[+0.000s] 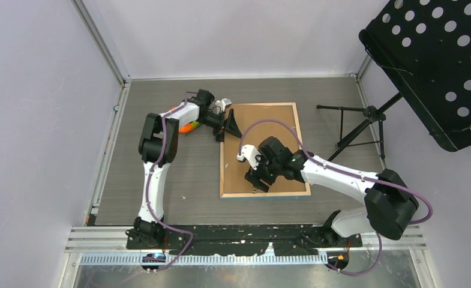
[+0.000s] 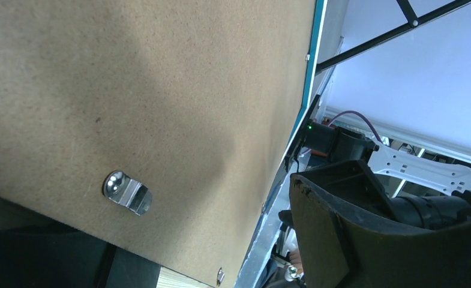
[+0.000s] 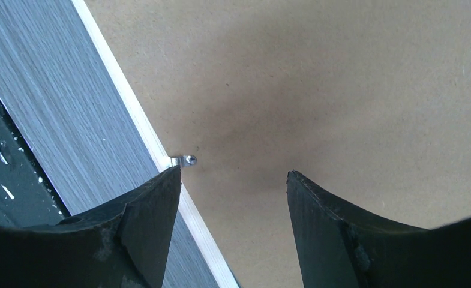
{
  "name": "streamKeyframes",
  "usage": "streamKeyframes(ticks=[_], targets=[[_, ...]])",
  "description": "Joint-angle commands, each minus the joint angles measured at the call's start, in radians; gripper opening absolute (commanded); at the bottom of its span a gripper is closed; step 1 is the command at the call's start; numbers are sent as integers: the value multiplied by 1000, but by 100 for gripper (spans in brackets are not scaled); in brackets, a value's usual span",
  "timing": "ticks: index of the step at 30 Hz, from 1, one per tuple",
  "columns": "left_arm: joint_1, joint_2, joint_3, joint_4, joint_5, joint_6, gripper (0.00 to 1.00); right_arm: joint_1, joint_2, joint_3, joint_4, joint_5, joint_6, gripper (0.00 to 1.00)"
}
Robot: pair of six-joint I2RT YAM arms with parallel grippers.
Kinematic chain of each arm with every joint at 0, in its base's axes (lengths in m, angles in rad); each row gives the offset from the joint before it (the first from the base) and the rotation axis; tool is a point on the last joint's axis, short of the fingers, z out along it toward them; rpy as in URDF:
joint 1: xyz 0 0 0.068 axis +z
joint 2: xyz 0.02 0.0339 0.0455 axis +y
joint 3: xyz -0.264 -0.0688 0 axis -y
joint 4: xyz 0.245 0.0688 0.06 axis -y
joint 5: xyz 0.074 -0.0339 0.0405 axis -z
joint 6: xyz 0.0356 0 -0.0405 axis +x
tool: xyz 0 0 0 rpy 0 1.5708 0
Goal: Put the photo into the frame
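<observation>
The frame (image 1: 281, 194) lies face down on the table (image 1: 191, 180), wood-coloured back up, with the brown board (image 1: 263, 126) seated inside its rim. The photo is not visible in any view. It is judged to sit beneath the board, but this cannot be confirmed. An orange object (image 1: 188, 126) left of the frame, half hidden by the left arm, cannot be identified. The left gripper (image 1: 228, 123) is at the frame's far-left corner; it is spread, not clamped. The right gripper (image 3: 233, 173) hovers over the frame's near edge, jaws spread and empty, beside a metal clip (image 3: 183, 160). Remaining work, as judged: turn the clips to lock the board.
</observation>
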Motion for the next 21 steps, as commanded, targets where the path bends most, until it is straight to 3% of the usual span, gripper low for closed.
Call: streamKeyframes(ticks=[1, 21], targets=[[12, -9, -30, 3, -105, 43, 73, 55, -24, -16, 80, 95, 8, 72], [12, -4, -29, 5, -88, 42, 73, 192, 40, -20, 110, 214, -20, 71]])
